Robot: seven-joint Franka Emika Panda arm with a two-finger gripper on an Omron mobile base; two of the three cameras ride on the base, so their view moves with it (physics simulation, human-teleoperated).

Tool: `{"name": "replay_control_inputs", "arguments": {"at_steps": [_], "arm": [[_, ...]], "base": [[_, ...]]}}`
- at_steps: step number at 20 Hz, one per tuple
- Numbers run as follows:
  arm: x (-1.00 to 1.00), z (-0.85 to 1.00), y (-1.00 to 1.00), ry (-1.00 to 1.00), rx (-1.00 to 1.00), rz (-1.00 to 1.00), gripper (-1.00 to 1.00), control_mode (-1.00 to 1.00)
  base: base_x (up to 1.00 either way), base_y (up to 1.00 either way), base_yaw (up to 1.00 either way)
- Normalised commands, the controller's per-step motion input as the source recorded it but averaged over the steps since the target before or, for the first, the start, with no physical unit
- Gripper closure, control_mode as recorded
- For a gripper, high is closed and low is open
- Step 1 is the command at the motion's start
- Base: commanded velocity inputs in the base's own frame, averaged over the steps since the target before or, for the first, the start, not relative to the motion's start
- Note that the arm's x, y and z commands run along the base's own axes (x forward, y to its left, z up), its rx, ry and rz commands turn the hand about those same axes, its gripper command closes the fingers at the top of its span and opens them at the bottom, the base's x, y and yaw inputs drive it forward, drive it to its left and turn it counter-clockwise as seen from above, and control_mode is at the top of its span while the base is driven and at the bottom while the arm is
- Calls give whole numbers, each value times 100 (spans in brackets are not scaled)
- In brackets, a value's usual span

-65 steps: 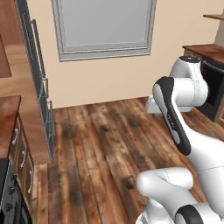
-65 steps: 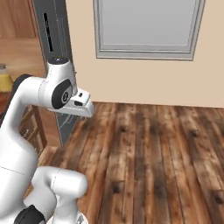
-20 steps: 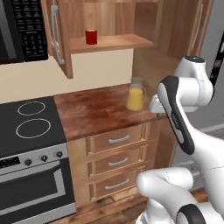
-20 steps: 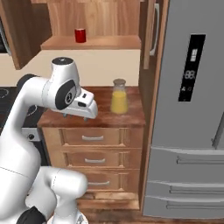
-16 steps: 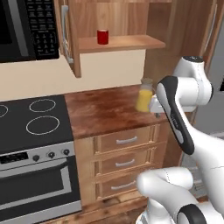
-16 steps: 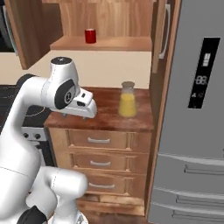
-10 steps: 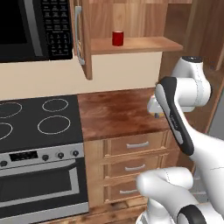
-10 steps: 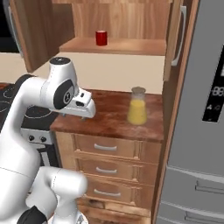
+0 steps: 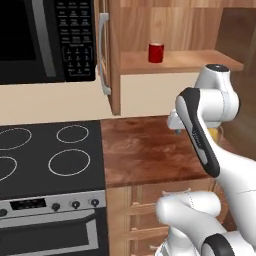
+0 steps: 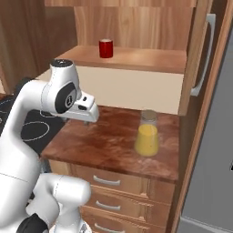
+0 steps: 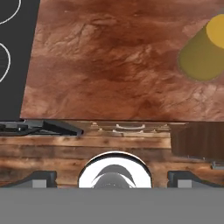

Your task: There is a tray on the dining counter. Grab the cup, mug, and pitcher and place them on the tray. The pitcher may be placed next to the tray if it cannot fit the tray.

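Since half a second ago our base has carried both cameras along, so the whole scene has slid over: the black stovetop (image 9: 50, 155) takes up more of the left base view, and the pitcher (image 10: 147, 136) sits lower and larger in the right base view. Our arm keeps the same raised pose. We see a narrow wood countertop (image 10: 113, 141) adjoining the stovetop, with a microwave (image 9: 47, 40) above the burners and an open cabinet shelf (image 10: 132, 58) over the counter. The pitcher stands upright on the countertop near its right end, clear neck above a yellow-orange body; in the hand view it lies at the upper right (image 11: 203, 50). The mug (image 9: 156, 52) stands on the shelf, well above the pitcher. Our gripper (image 11: 114, 178) hangs over the countertop's front edge, jaws spread wide, holding nothing, well apart from the pitcher.
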Motion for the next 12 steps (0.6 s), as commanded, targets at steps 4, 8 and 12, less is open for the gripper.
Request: {"name": "replay_control_inputs", "arguments": {"at_steps": [4, 8, 12], "arm": [[0, 0, 0, 0, 0, 0, -100, 100], [0, 0, 0, 0, 0, 0, -100, 100], [0, 0, 0, 0, 0, 0, -100, 100]], "base": [[43, -37, 14], [18, -39, 0], [25, -21, -4]]}}
